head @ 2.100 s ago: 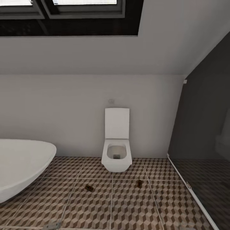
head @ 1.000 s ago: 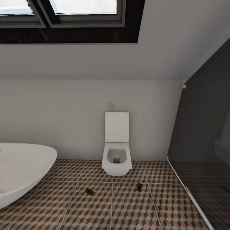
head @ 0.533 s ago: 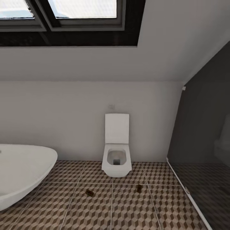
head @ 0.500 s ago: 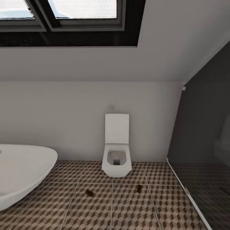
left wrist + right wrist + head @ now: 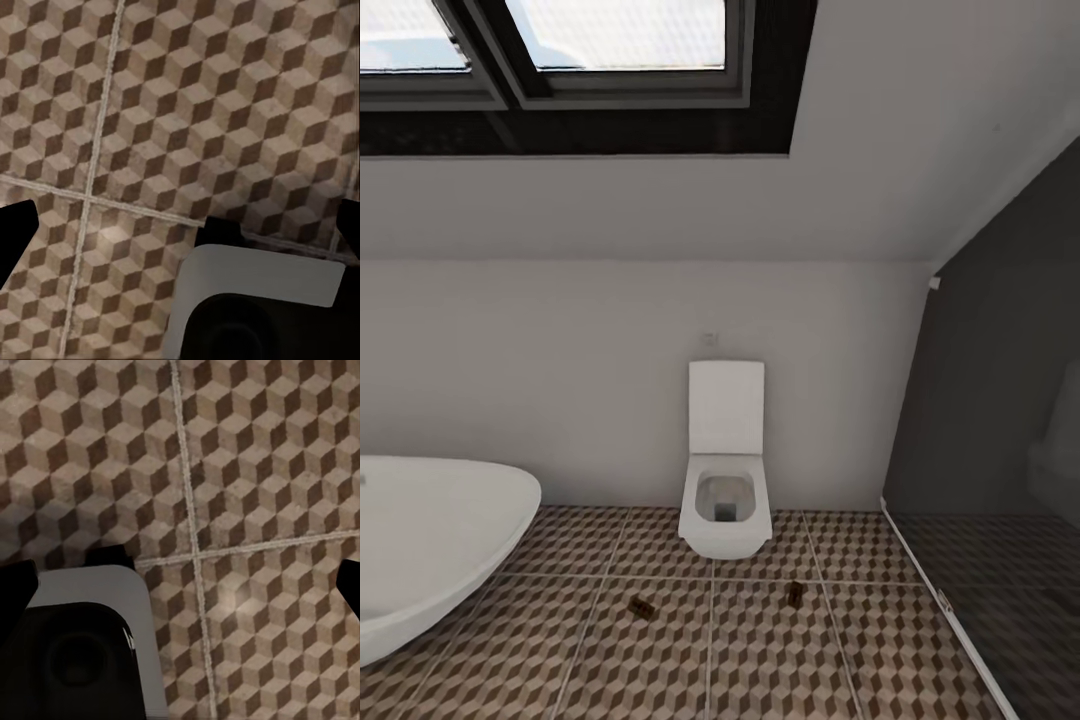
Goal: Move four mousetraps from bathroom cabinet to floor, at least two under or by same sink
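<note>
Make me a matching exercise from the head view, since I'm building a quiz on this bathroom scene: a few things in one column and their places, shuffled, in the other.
Things:
1. toilet
2. tub
3. two mousetraps
4. window

Places:
A. at the top, set in the sloped ceiling
B. on the bathroom floor, in front of the toilet and apart from each other
C. against the back wall, lid up
D. at the view's left edge, partly cut off

Pairs: 1-C, 2-D, 3-B, 4-A
</note>
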